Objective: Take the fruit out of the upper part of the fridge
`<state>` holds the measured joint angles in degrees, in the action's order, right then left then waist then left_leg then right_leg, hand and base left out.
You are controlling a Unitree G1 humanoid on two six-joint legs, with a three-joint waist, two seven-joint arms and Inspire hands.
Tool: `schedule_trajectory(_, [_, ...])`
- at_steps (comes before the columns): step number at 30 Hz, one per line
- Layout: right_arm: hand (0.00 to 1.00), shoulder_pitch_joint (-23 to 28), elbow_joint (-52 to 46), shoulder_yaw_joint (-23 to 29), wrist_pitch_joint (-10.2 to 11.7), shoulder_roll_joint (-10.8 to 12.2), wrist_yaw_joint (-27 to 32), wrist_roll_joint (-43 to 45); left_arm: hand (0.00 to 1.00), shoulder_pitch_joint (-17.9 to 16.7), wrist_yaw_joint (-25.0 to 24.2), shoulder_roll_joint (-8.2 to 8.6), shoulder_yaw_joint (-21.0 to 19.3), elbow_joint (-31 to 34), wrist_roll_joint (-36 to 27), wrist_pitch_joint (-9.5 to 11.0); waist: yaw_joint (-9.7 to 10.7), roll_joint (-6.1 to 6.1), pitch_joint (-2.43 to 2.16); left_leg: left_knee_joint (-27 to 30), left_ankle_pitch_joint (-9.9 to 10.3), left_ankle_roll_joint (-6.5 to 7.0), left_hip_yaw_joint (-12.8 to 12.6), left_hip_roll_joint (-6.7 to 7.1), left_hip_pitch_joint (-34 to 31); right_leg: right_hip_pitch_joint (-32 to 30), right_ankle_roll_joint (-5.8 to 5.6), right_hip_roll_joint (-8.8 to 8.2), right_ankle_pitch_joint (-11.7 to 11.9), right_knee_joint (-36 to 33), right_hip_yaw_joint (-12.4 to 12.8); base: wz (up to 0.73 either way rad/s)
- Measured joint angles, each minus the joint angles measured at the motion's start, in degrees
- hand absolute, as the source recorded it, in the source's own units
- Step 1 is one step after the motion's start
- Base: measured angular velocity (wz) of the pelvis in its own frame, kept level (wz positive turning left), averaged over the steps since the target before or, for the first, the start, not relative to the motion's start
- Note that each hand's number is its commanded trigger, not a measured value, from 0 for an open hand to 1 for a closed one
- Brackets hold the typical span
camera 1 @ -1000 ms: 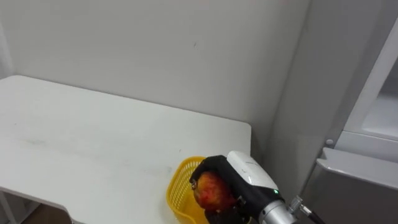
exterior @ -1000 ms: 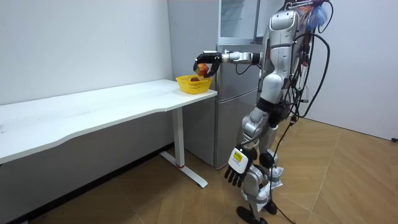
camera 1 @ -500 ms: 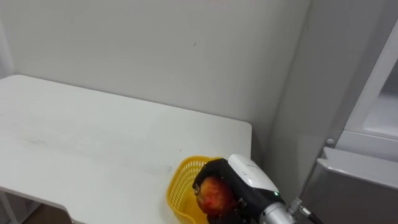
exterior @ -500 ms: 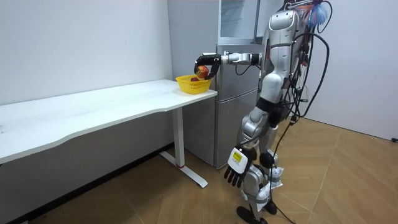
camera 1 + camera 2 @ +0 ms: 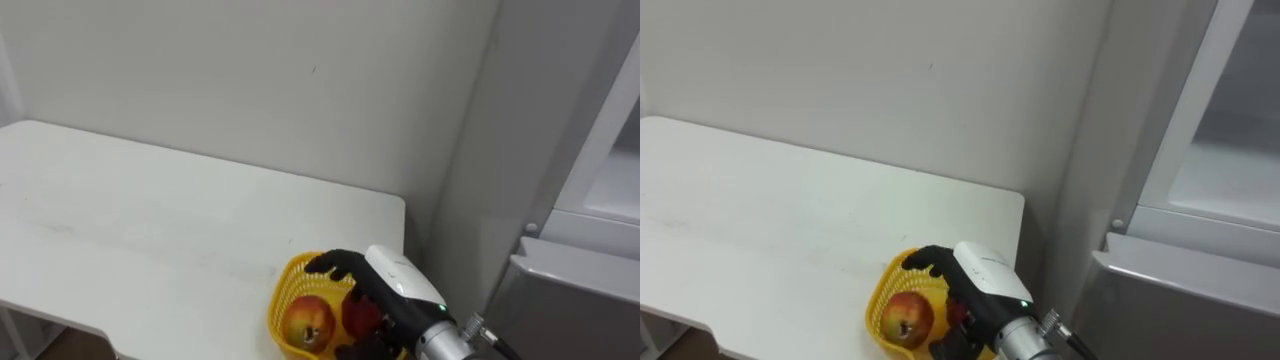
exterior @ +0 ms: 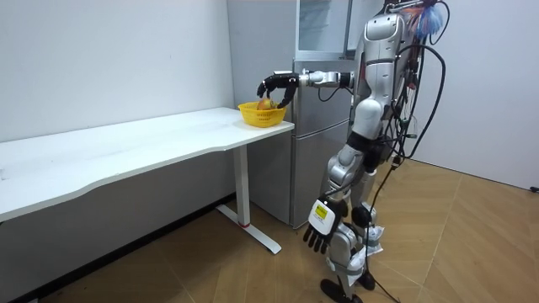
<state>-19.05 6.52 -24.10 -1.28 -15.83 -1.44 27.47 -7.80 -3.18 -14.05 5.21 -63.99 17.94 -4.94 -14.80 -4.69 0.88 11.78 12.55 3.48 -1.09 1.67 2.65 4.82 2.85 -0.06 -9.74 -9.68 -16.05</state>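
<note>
One basket [image 5: 281,298] holds one apple [image 5: 307,321] and one red fruit [image 5: 360,312].

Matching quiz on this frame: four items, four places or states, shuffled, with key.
1. apple
2. basket
3. right hand
4. left hand

a. hangs low at the robot's side
b. on the table end nearest the fridge
c. lying in the basket
d. open, over the basket

Pairs: 1-c, 2-b, 3-d, 4-a
</note>
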Motion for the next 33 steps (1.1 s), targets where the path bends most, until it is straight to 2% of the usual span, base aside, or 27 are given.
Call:
schedule_trajectory(25, [0.0,-0.13,0.13,0.07,0.0,-0.01,0.03,0.14,0.0,-0.03,0.26,-0.01,-0.65,-0.03,0.52,0.03,0.18,-0.64,-0.38,-0.07,-0.01,-0.02,0.05,0.01,0.03,0.05,0.0,0.01,0.0,0.02,0.02,0.0])
schedule_trajectory(33, [0.0,-0.72,0.02,0.08,0.0,-0.01,0.04,0.12,0.0,-0.05,0.23,0.0,-0.64,-0.03,0.51,0.03,0.21,-0.65,-0.35,-0.06,-0.01,-0.02,0.0,0.0,-0.04,-0.06,0.0,0.0,0.0,0.02,0.07,0.0])
